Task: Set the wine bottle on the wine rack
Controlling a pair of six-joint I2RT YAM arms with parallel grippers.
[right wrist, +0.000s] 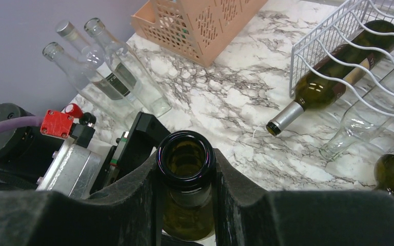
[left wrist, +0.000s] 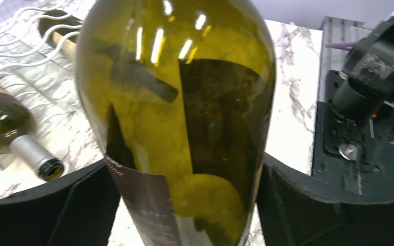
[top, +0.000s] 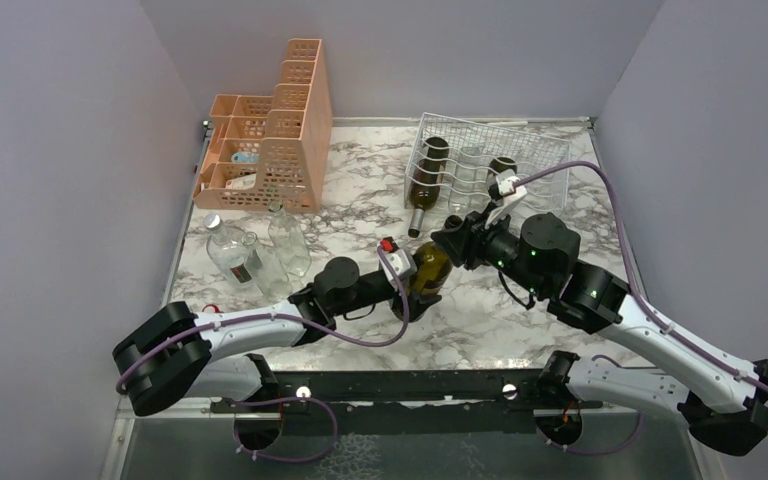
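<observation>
The olive-green wine bottle [top: 431,268] stands near upright over the middle of the marble table, held by both arms. My left gripper [top: 422,290] is shut on its lower body; in the left wrist view the bottle [left wrist: 174,92] fills the frame between the black fingers [left wrist: 46,205]. My right gripper [top: 457,243] is shut on the neck just below the open mouth [right wrist: 185,159]. The silvery wire wine rack [top: 535,150] stands at the back right, behind the bottle, and shows in the right wrist view [right wrist: 318,31]. A green bottle [top: 427,180] lies in its left cradle.
A peach perforated organizer [top: 270,130] stands at the back left. Three clear glass bottles [top: 288,240] stand behind my left arm and show in the right wrist view [right wrist: 107,77]. The rack also holds a clear bottle [right wrist: 359,123] and another green one [top: 501,168].
</observation>
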